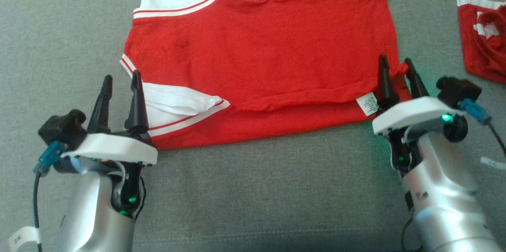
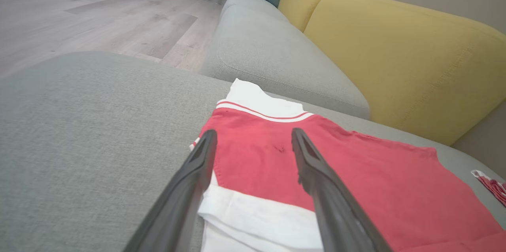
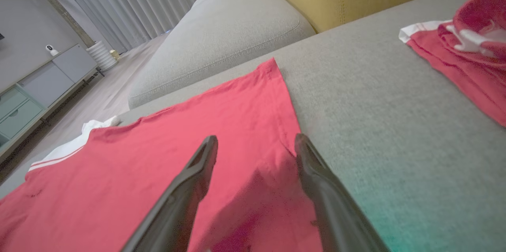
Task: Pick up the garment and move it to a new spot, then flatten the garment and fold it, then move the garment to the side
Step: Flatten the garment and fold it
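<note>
The garment (image 1: 261, 58) is red with white sleeves and striped trim, the sofa seat (image 1: 253, 188) grey, its back cushions (image 2: 395, 58) mustard yellow.

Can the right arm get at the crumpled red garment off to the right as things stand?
Probably yes: the right gripper, jaws open at the hem corner of the flat shirt, has only bare grey cushion between it and the crumpled garment.

Left end effector (image 1: 121, 76) and right end effector (image 1: 394, 60) both hold jaws parted.
</note>
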Robot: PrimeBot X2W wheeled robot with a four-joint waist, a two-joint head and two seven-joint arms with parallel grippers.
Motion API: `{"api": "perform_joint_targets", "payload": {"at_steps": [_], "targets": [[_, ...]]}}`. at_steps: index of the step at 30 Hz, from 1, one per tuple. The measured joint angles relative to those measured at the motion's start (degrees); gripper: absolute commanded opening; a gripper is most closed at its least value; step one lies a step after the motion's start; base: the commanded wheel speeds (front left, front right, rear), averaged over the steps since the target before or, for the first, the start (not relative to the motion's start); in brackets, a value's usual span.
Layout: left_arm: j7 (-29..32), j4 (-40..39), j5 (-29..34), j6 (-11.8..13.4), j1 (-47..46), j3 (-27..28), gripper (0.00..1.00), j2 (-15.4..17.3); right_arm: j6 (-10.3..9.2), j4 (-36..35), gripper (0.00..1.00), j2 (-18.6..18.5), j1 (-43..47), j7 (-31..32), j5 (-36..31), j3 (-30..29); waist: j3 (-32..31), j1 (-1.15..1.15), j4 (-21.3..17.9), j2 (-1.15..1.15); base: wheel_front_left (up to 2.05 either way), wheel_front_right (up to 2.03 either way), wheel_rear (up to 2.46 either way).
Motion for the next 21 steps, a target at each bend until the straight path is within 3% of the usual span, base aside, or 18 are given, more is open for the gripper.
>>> {"api": "perform_joint_targets", "payload": {"at_steps": [6,11,21], "targets": [[0.0,-1.4,0.0,-0.5,1.5,1.2,1.0,-0.1,0.0,2.5,1.0,-0.1,-3.7,-1.0,-1.5,-2.3,-0.9,0.0,0.8,0.0,0.0,0.0,0.0],[0.6,-2.2,-0.4,-1.0,7.1,1.6,1.0,0.1,0.0,0.4,1.0,-0.1,-3.5,-1.4,-4.4,-4.2,-2.0,0.0,0.9,0.0,0.0,0.0,0.0],[13.9,-8.4,-2.7,0.4,16.2,1.1,1.0,2.6,0.0,-12.2,1.0,-0.1,6.7,-1.5,-6.6,-5.1,-2.8,0.0,0.1,0.0,0.0,0.0,0.0]]}}
